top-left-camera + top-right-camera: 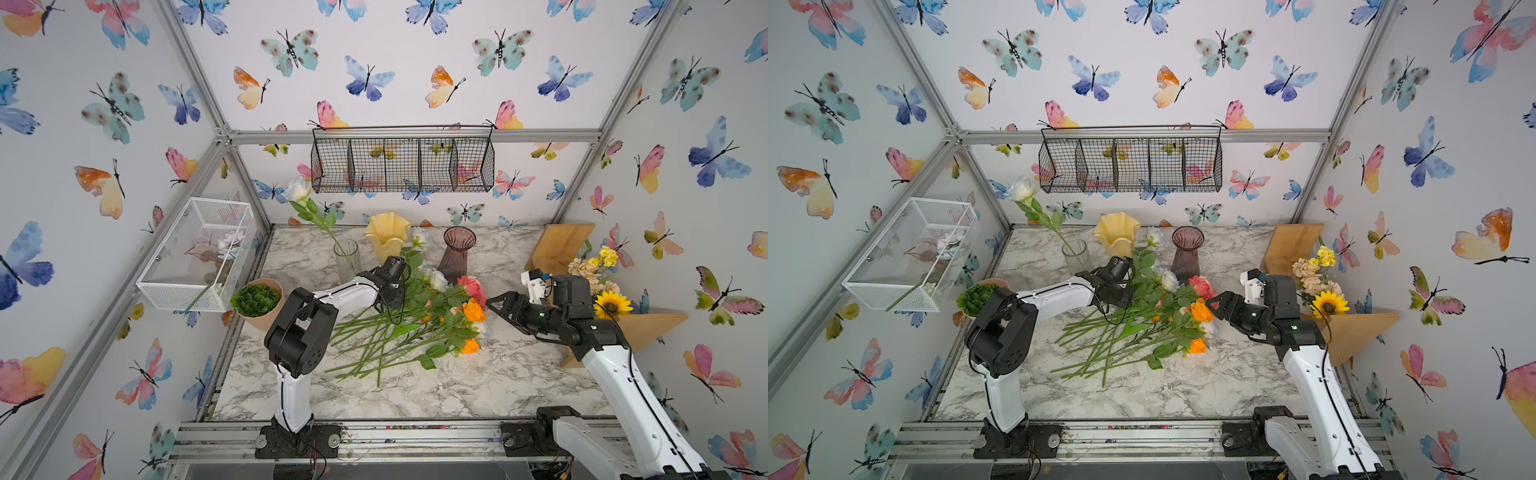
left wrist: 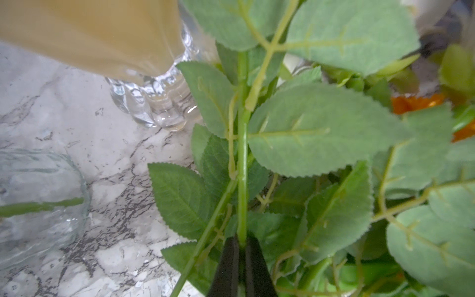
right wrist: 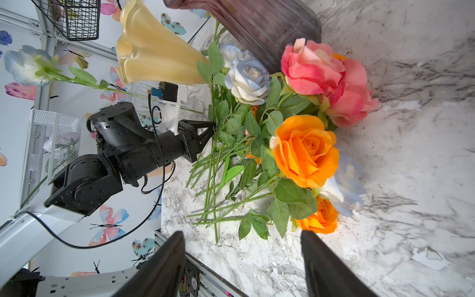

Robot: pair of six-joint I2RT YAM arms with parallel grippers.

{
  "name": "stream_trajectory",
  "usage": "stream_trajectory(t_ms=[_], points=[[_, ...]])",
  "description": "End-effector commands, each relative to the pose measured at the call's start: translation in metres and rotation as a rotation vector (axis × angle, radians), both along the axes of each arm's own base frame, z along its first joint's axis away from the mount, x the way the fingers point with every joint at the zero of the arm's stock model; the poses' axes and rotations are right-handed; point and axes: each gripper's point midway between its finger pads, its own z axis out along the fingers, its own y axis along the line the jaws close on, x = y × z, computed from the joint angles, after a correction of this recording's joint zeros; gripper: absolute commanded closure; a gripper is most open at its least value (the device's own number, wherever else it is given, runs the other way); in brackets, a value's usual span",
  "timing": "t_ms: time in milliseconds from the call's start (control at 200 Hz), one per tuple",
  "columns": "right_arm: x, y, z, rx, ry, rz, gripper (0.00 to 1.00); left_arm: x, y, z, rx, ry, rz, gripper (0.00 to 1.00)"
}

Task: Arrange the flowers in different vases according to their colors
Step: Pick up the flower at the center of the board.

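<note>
Left gripper (image 2: 241,243) is pinched shut on one thin, likely light, springy green stem (image 2: 241,154) in the flower pile (image 1: 415,328) on the bench (image 1: 478,386). Right gripper (image 3: 243,234) hovers open, empty. Soft blooms (image 3: 305,151) would probably crush.

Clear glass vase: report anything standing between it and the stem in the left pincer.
Nothing visible does: bare marble table lies between the stem in the left pincer and the clear glass vase. The yellow vase stands beside that path.

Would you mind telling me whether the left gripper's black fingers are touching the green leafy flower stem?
Touching. The left wrist view shows the left gripper shut on the green leafy flower stem, its black fingers pressed against both sides.
</note>
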Motion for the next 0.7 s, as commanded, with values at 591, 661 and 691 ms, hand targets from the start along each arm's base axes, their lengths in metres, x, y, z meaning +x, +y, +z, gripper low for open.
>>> stream_trajectory(t_ms=[591, 661, 691], points=[[-0.003, -0.002, 0.005, -0.007, -0.015, -0.014, 0.27, 0.017, -0.041, 0.149, -0.050, -0.392, -0.093, 1.00], [-0.002, -0.002, 0.005, -0.007, -0.015, -0.014, 0.27, 0.020, -0.044, 0.176, -0.084, -0.453, -0.084, 1.00], [-0.002, -0.002, 0.005, -0.007, -0.016, -0.014, 0.27, 0.022, -0.044, 0.189, -0.096, -0.474, -0.079, 1.00]])
